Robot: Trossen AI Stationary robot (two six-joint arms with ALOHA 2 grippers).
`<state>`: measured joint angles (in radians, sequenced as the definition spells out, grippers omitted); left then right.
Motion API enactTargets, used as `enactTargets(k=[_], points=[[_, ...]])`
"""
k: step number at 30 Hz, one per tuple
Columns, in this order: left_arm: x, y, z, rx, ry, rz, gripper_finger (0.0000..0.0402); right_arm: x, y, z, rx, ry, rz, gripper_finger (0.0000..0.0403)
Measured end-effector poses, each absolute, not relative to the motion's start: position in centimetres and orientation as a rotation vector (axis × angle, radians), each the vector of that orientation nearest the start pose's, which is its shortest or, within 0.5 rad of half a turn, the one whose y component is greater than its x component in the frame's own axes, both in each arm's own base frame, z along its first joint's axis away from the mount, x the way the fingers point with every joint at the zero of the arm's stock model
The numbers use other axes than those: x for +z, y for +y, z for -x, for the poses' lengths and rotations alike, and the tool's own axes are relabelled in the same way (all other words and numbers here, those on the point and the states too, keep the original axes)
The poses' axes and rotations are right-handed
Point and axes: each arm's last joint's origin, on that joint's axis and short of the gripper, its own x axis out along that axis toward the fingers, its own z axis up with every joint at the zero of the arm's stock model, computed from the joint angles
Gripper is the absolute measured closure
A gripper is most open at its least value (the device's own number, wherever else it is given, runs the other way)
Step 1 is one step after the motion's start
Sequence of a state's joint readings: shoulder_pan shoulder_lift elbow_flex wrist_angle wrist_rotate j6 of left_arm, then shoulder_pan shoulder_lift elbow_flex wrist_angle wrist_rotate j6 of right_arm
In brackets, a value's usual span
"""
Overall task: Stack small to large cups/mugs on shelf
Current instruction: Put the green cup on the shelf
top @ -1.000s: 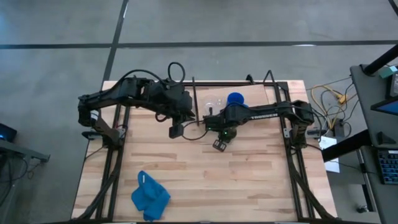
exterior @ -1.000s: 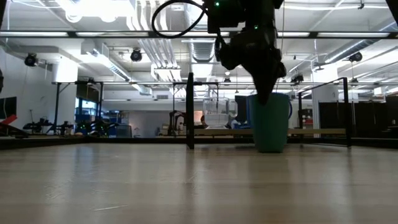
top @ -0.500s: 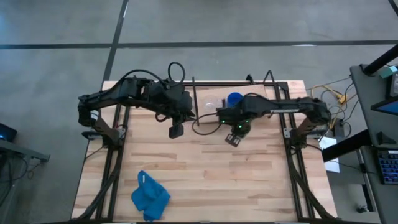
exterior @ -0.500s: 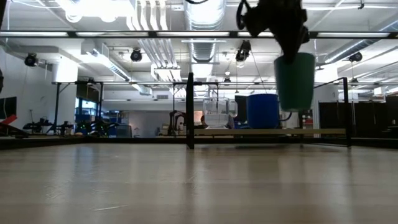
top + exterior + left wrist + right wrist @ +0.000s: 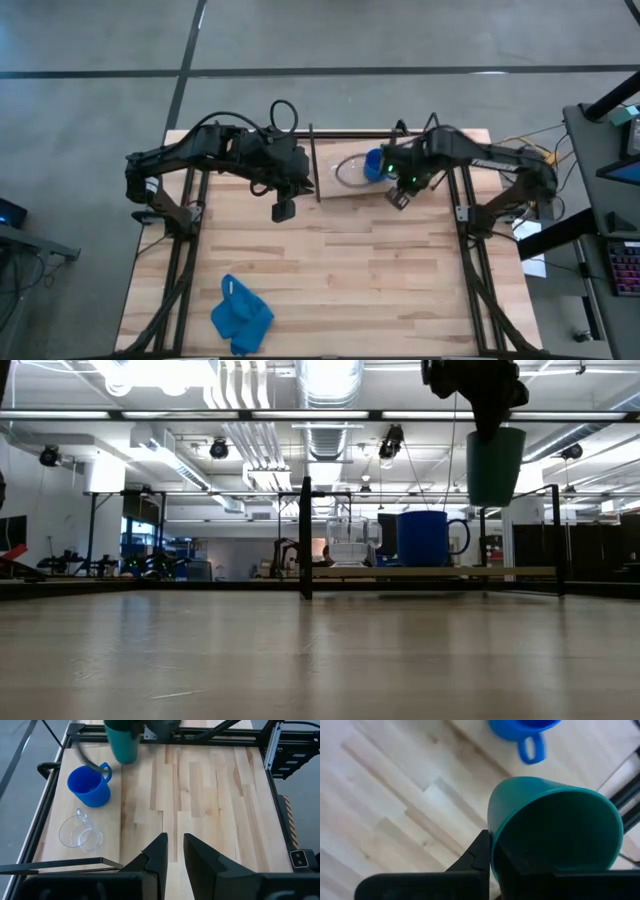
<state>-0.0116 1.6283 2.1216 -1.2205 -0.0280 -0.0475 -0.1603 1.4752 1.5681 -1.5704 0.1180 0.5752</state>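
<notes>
The dark green cup (image 5: 494, 464) hangs in the air under my right gripper (image 5: 487, 420), above and to the right of the blue mug (image 5: 424, 538). The mug stands on its base on the pale shelf board (image 5: 400, 572), its handle toward the right. The clear glass cup (image 5: 349, 540) stands on the board beside it. In the high view the mug (image 5: 375, 163) and the glass cup (image 5: 349, 170) sit on the shelf (image 5: 335, 191), with my right gripper (image 5: 400, 190) beside the mug. My left gripper (image 5: 283, 210) waits open left of the shelf's black rod. My right gripper holds the green cup by its rim (image 5: 492, 837), coming from above and pointing down. One finger (image 5: 479, 854) lies on the outside of the wall; the other is lost in the cup's dark inside. The cup hangs below the fingers, lifted clear and nearly upright.
Thin black rods (image 5: 312, 160) edge the shelf, with an upright post (image 5: 306, 538) at its left end. A blue cloth (image 5: 240, 315) lies near the table's near left corner. Bare tabletop planks (image 5: 400, 270) spread in front of the shelf.
My right gripper has lifted the green cup off the tabletop and carried it up, toward the table's right and far edges, to a spot beside the blue mug. The cup now hangs clear, though it stood on its base a second ago.
</notes>
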Motion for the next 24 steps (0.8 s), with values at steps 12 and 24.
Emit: enactTargets(k=[12, 24], points=[[47.2, -0.3, -29.5, 0.034, 0.727, 0.031, 0.0354, 36.4, -10.5, -20.3, -0.787, 1.315, -0.554, 0.0394], [47.1, -0.2, -29.5, 0.037, 0.727, 0.029, 0.0354, 34.6, -14.8, -20.1, -0.807, 1.411, -0.580, 0.0394]])
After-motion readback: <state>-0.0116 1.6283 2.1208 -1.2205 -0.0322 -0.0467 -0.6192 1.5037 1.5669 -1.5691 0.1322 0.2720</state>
